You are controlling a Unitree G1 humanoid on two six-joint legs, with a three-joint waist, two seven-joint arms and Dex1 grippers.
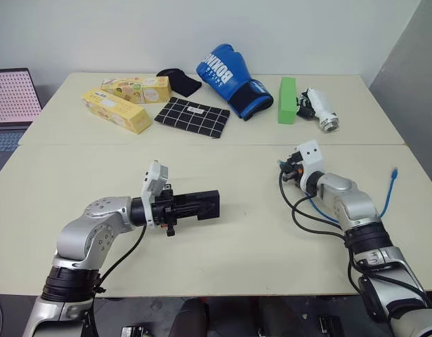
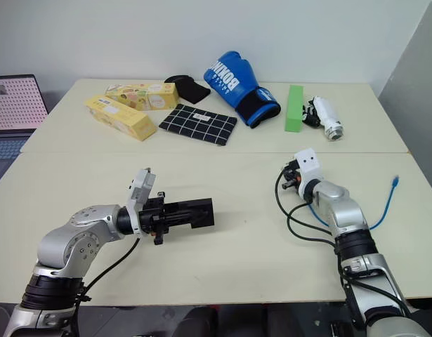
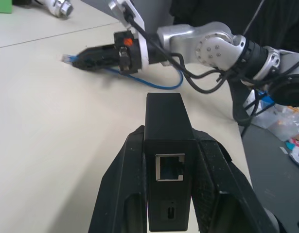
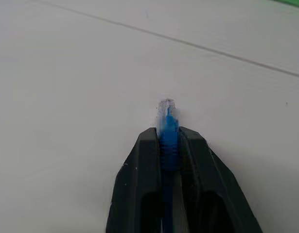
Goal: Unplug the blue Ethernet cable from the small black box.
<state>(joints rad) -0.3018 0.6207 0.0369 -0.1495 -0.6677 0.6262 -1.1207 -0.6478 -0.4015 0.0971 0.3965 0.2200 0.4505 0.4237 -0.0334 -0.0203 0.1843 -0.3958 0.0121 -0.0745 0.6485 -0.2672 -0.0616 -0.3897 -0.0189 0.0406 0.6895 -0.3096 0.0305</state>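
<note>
1. Beige table, clutter far at 12 o'clock.
2. Left tool clamping small black box, port empty.
3. Right tool pinching blue Ethernet cable plug at 3 o'clock.
4. Unplugging apparently done; next, release cable on table.

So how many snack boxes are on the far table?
2. One long yellow box lies at the far left; the second yellow box lies just behind it, beside the checked cloth. None seem hidden.

2 snack boxes, 1 glove
</note>
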